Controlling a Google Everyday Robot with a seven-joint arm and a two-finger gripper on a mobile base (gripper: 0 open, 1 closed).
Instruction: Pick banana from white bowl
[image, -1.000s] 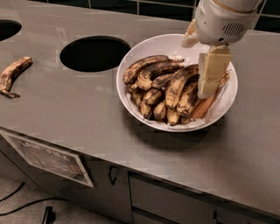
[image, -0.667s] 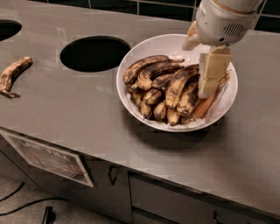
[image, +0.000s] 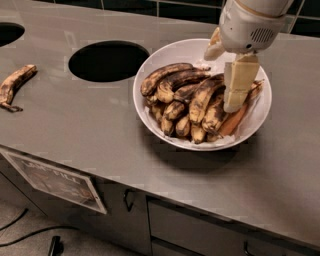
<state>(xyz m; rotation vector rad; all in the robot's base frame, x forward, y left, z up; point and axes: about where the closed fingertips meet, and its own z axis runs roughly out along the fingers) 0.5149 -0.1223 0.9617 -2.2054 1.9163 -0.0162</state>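
White bowl (image: 165, 65): beneath the gripper (image: 234, 104).
Banana (image: 201, 98): just left of it, unlifted.
Change: none; gripper unmoved, still open and empty.

Glossy bowl, dull metal counter.
The white bowl (image: 186, 52) looks like smooth glazed ceramic and shines. The bananas (image: 190, 95) in it have matt, blotched skins. At the bowl's 3 o'clock hangs the gripper (image: 234, 102), cream matt plastic under a smooth white casing. The counter (image: 100, 130) is grey metal with a soft, dull sheen. A paper sign (image: 55, 180) lies flat on the cabinet front at 7 o'clock.
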